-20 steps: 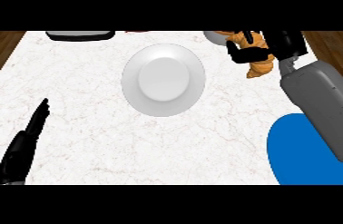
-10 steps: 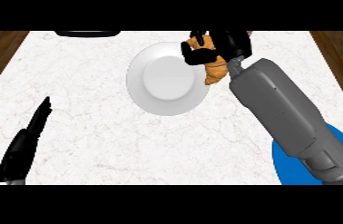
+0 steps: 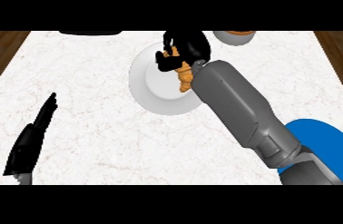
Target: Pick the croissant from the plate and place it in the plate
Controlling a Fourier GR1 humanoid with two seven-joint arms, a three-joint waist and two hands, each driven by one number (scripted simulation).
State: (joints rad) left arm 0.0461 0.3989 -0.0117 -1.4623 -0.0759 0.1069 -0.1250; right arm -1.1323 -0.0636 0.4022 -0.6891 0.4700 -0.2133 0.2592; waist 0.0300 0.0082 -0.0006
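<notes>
An orange-brown croissant (image 3: 182,74) hangs over the white plate (image 3: 150,87) at the counter's middle back, with my right hand (image 3: 188,47) curled round its upper end. The grey right forearm (image 3: 237,109) crosses the plate's right side and hides that edge. The blue plate (image 3: 320,138) shows at the lower right, partly behind the forearm. My left hand (image 3: 32,139) rests open at the lower left, fingers straight and pointing up, away from both plates.
A dark object (image 3: 90,32) lies at the counter's back edge on the left. A grey bowl with orange contents (image 3: 234,36) sits at the back right. Wooden floor shows past both side edges of the white marble counter (image 3: 100,141).
My right hand has carried the croissant leftwards from the back right corner to above the white plate's right half. The left hand has stayed where it was.
</notes>
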